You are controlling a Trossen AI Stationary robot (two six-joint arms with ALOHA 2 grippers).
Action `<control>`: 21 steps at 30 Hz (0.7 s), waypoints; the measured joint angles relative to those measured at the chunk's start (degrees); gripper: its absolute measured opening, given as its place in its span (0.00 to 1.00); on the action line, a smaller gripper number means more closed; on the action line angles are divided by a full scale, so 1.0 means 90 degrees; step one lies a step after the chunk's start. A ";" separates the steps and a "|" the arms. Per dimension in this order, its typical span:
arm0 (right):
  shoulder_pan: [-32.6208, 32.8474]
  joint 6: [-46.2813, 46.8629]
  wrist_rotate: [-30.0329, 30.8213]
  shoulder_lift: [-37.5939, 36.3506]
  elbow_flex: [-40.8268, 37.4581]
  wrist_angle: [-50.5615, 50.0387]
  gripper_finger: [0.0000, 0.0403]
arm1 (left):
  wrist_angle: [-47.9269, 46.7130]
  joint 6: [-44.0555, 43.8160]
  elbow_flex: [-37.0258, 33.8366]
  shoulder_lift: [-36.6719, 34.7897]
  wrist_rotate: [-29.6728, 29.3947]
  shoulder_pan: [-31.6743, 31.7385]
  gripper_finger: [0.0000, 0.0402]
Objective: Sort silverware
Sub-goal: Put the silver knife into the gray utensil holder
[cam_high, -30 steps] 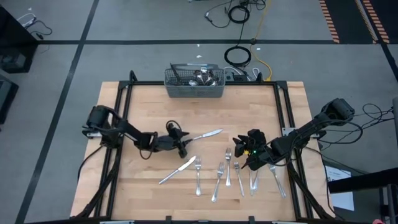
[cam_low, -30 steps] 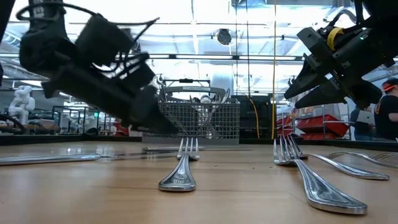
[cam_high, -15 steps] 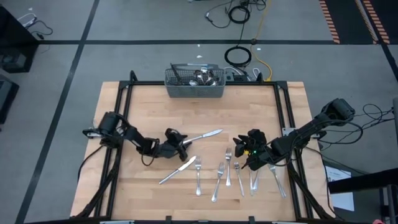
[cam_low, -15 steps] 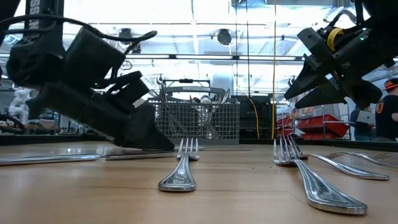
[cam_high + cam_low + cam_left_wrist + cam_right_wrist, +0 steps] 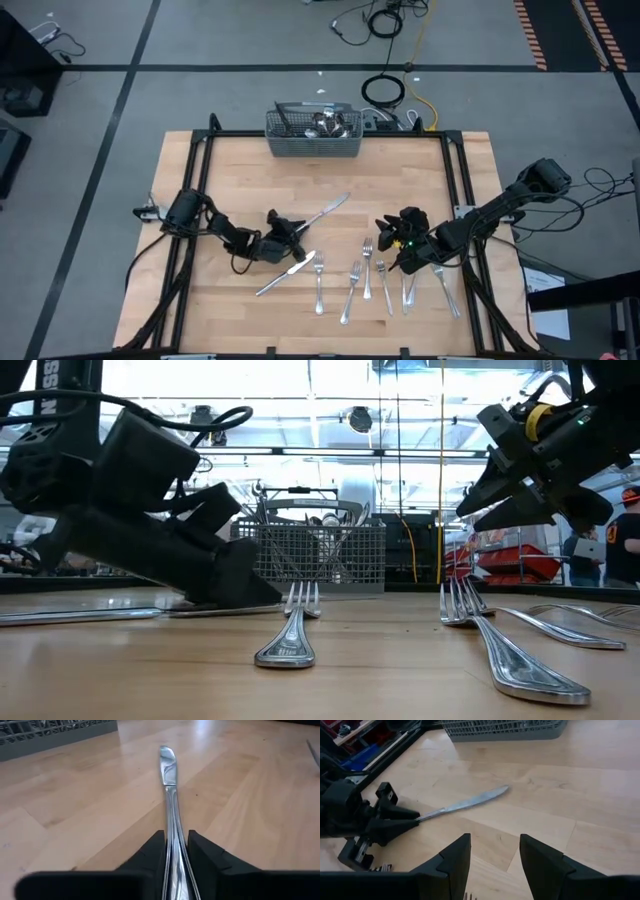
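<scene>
The left end effector [image 5: 287, 240] sits low on the worktop [image 5: 250, 170], its fingers [image 5: 152, 852] pressed in on the handle of a table knife [image 5: 325, 209]; in the left wrist view the handle runs straight out between the two dark pads and touches both, so this reads as a pinch on the knife and not a bare closing. The knife's long axis continues the line of the arm: the blade points away from the end effector, up and to the right of the grey mesh basket [image 5: 312, 140] at the far edge, with the rounded tip lying flat on the wood. A second knife [image 5: 285, 273] lies just beside the left end effector on its near side, at a slant, and a row of forks [image 5: 352, 291] lies nearer the front. The right end effector [image 5: 400, 245] hovers above the right-hand forks with its fingers spread and nothing between them, well apart from the gripped knife. The left arm is clearly the nearer one, so the coming lift would likely be its own, the blade trailing out ahead.
</scene>
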 joint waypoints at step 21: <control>-0.0736 -0.1623 -0.0723 -0.0001 0.0002 0.1055 0.32 | -0.1377 0.0469 -0.0064 -0.1373 0.0807 0.0295 0.18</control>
